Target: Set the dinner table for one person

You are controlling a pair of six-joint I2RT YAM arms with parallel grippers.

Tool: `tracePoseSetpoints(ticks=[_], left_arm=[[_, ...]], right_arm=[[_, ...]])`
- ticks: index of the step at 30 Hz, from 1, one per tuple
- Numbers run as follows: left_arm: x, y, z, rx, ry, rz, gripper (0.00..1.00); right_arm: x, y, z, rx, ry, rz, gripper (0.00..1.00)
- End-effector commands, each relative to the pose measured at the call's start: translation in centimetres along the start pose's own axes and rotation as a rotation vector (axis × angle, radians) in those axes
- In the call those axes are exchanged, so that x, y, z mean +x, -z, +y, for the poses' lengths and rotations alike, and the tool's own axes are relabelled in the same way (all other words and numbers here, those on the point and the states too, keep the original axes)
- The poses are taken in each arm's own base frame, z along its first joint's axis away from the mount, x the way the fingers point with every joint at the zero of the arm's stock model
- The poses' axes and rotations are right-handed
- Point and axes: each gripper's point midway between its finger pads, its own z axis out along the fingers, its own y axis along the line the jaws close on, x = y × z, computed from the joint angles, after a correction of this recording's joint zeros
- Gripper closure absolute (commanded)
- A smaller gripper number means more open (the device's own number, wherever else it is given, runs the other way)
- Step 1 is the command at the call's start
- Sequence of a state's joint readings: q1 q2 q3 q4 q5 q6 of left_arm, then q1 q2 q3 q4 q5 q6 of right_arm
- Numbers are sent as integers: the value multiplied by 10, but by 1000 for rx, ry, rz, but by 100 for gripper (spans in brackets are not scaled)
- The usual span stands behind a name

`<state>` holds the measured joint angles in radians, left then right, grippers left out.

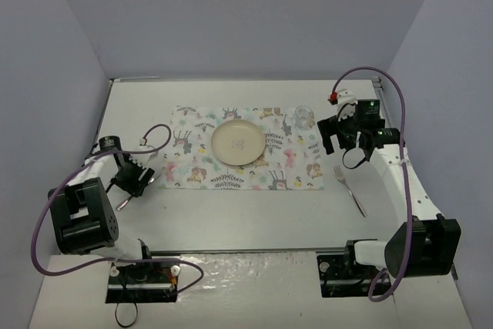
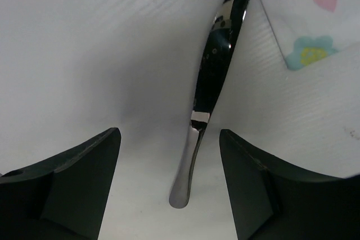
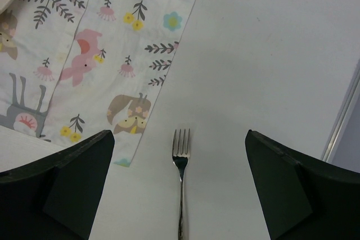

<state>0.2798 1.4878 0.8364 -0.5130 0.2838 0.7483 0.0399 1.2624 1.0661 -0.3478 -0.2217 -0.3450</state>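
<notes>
Silver and shiny, the thin metal cutlery piece (image 2: 211, 77) lies flat on the big plain white dinner table (image 1: 254, 213), just beside the flowery cloth placemat (image 1: 296, 167), and the left claw (image 2: 169, 133) is open, one jaw on each side of its handle, not touching. Such a flat handle may slip out if the jaws pinch too high, or they may scrape the table. The right claw (image 3: 179, 133) is open and empty over the silver metal fork (image 3: 180, 164).

Around the floral placemat (image 1: 293, 161)
We see a cream plate (image 1: 239, 142) at its middle and a glass (image 1: 304, 115) on its far right corner. A fork (image 1: 350, 190) lies just off its near right corner, a shiny utensil (image 2: 208, 82) by its left edge.
</notes>
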Motion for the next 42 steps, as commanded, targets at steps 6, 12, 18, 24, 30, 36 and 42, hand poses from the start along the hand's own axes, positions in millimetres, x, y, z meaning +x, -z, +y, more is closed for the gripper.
tracePoseSetpoints(ticks=[6,12,18,24,30,36,42], left_arm=[[36,-16,-13,149,-38,133,69],[22,-8,7,83,68,12,100],[-36,66,22,-77,77,-265,100],[-131,161,5,-18,103,-514,100],[-192,147,-9,-22,293,-507,100],[-214,94,-33,-28,406,-402,100],[-231,42,-50,-4,489,-331,100]], right_arm=[[-2,-6,-2,7,-1,-25,0],[3,-8,-7,36,5,-20,0],[9,-17,-8,38,3,1,0],[12,-23,-11,54,-11,16,0],[15,-28,-16,91,-43,28,0],[22,-35,-22,113,-45,59,0],[32,-41,-25,126,-41,88,0]])
